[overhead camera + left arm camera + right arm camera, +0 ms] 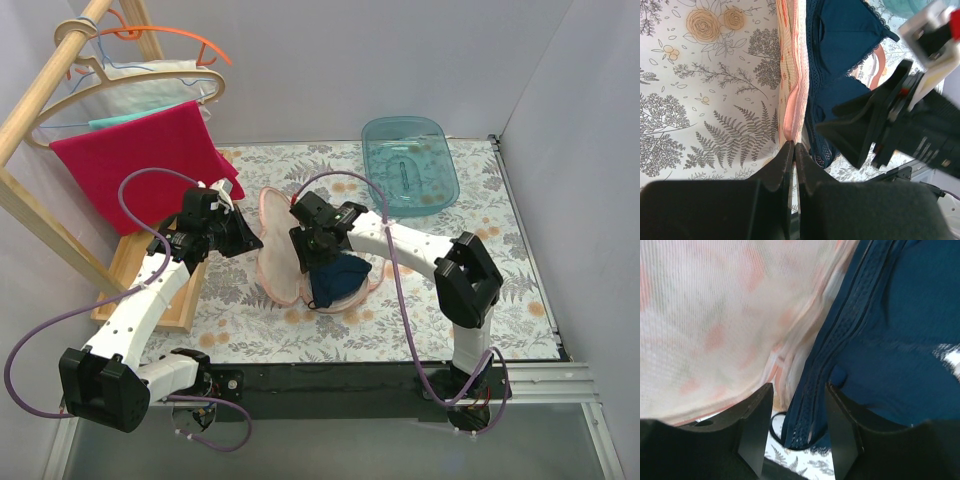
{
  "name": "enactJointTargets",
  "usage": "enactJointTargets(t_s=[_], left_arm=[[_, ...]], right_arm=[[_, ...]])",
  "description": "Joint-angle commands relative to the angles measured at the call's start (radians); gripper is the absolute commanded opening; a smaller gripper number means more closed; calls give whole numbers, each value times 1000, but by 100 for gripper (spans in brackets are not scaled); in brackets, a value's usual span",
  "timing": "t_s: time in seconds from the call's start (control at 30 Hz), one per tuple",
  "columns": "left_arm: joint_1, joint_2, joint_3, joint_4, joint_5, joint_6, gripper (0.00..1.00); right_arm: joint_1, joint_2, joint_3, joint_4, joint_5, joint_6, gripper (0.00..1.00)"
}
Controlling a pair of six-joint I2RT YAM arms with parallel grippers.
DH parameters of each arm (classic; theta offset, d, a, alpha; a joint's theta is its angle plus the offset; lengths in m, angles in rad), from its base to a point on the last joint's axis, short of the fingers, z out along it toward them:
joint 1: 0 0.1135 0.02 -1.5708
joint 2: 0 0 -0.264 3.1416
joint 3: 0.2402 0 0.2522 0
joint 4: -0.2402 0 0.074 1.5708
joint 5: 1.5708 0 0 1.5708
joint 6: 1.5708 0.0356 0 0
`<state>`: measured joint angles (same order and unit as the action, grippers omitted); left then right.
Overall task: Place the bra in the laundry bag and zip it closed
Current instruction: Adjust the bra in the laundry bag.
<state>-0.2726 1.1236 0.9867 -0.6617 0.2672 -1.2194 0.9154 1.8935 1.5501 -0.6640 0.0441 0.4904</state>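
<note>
Pinching the pink edge of the laundry bag [790,100], the left gripper [794,149] has its fingers pressed together, one flap standing upright on the floral surface [400,320]. The right gripper [799,390] has its fingers spread astride the lace band of the bra [338,280], which lies inside the opened bag.

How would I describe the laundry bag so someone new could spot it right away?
Start at the floral table and go to its middle. The bag sits there, open, with the navy bra lying on it. It is the only peach-pink padded pouch; the tub behind it is clear teal, and the towel is red.
</note>
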Motion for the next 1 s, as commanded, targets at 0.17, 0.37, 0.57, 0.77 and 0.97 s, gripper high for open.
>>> enactJointTargets(t_s=[0.17, 0.37, 0.57, 0.77, 0.97], left_arm=[[-4, -19, 12, 16, 27, 12, 0], [-5, -18, 17, 11, 24, 12, 0], [-5, -7, 21, 11, 24, 18, 0], [-5, -4, 13, 13, 23, 20, 0], [-5, -7, 10, 14, 20, 18, 0]], right_arm=[[85, -17, -16, -121, 102, 36, 54], [89, -4, -18, -160, 145, 43, 52], [96, 12, -15, -169, 116, 33, 50], [103, 27, -21, -169, 85, 19, 50], [112, 58, -27, -166, 80, 17, 47]])
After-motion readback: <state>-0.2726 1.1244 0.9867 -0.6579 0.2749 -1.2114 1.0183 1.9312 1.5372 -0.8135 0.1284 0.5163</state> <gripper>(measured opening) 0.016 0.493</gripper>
